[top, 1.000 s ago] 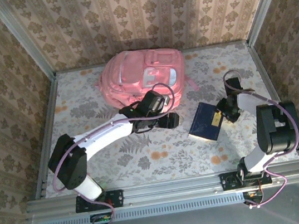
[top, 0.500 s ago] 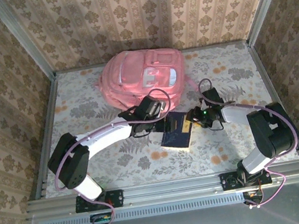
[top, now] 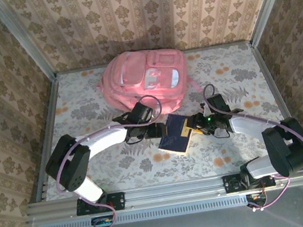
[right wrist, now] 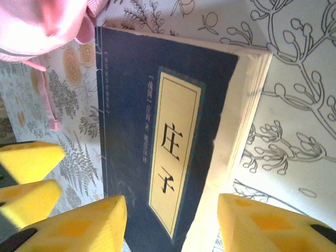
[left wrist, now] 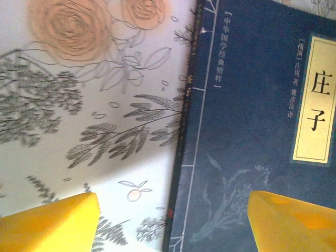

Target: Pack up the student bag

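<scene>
the bench (top: pixel 82 109) under its flowered cloth takes up the whole floor of the cell. the pink student bag (top: pixel 145 82) lies at the far middle of it, front pockets facing up. in the right wrist view a corner of the bag (right wrist: pixel 42 26) and a thin pink strap (right wrist: pixel 51 107) lie just beyond the far corner of the book.

nearer than the bag, about mid-bench, a dark blue book (top: pixel 174 134) lies flat. its cover faces up and carries a pale yellow title panel (right wrist: pixel 173 152). its page edges (right wrist: pixel 247 105) face the right side.

the two arms reach in toward the book from either side. the left fingers (left wrist: pixel 50 223) are spread apart and grip nothing. one yellow pad hangs over the bare cloth, the other (left wrist: pixel 291 220) over the blue cover, with the book's spine edge (left wrist: pixel 186 131) between them. the right fingers (right wrist: pixel 73 226) are only about half open. one pad sits over the cover near the spine side, the other (right wrist: pixel 262 223) out by the page edges.
</scene>
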`<state>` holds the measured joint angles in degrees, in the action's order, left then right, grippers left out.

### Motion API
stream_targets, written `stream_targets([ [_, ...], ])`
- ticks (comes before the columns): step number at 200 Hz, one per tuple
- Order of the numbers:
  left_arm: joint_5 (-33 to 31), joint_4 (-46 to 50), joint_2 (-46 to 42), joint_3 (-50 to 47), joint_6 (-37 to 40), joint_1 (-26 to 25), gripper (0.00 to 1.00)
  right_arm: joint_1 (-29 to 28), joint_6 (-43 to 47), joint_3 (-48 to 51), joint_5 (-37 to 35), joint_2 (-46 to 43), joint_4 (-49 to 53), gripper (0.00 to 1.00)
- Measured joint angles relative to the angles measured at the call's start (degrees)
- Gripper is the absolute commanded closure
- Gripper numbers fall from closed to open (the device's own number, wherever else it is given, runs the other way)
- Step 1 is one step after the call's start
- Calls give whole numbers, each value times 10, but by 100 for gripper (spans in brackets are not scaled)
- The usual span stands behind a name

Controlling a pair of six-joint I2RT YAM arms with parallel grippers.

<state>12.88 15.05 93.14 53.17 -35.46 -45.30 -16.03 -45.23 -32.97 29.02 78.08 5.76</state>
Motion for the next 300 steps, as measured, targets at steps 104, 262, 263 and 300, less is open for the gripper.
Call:
stream_targets([
  [104, 49, -40, 92, 47, 7, -16, 28, 1, -79, 36, 51, 71, -106, 55],
  [262, 56, -50, 97, 50, 7, -24, 30, -13, -64, 27, 62, 38, -90, 60],
  [263, 56, -50, 97, 50, 7, -24, 30, -13, -64, 27, 62, 38, -90, 60],
  [300, 65, -58, 100, 50, 0, -23, 30, -15, -86, 27, 62, 64, -127, 62],
])
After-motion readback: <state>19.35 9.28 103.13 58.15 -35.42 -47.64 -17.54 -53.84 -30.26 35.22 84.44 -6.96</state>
